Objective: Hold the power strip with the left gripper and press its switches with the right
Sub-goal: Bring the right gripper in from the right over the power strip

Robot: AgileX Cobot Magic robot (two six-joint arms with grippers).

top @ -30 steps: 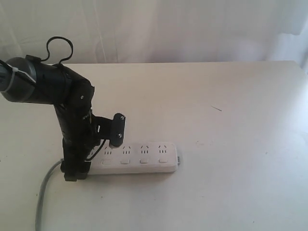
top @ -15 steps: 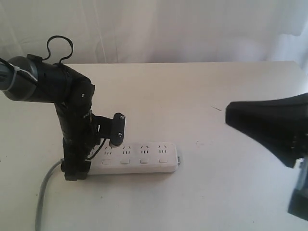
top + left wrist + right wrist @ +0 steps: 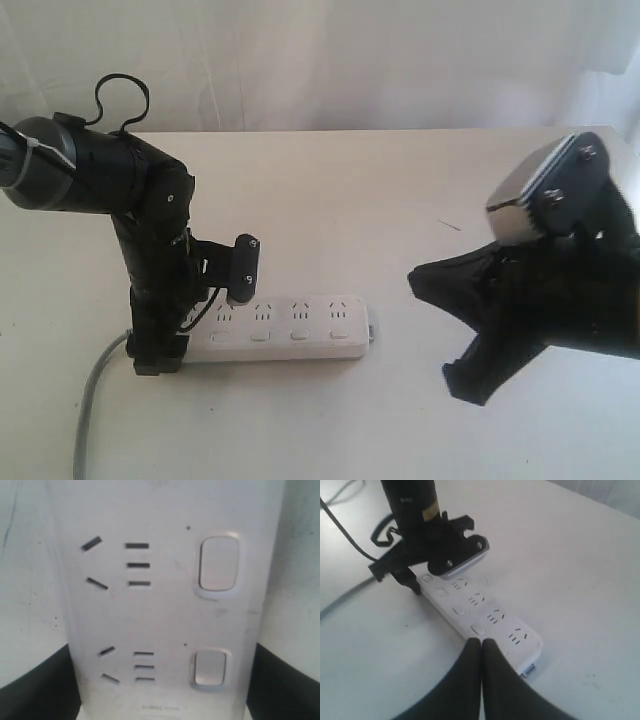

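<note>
Status: the hold part looks done, the press part not begun. No switch is touched, so approx. halfway at most by my reckoning. Item 1, nearest the exterior camera: right gripper [image 3: 481, 644], a big dark blur at the right of that view, in the air over the counter [image 3: 450, 180], well apart from the strip. Its fingers [image 3: 468, 680] are pressed together tip to tip w/ only a seam between, nothing held, nothing touched; the tips aim toward the strip's free end, which prob. suits poking a button. Item 2: grey cord [image 3: 90, 400], trails toward the camera at the left. Item 3: power strip [image 3: 318, 350], white, flat on the counter left of centre, lying across the view, cord end at left under the left arm. Item 4: switches [image 3: 299, 335], a row along the strip's near edge; 4 show in the exterior view, a 5th, if any, is hidden by the arm; on/off can't be told. Item 5: left gripper [image 3: 162, 695], down over the cord end; its fingers [image 3: 35, 690] sit one each side of the strip's width, snug against both long edges per the wrist view, so prob. clamped on it, spread just as wide as the strip. Item 6, farthest: white curtain [image 3: 350, 60] behind the counter. Left to do: bring the right tips down on each switch in turn while the left holds.
</note>
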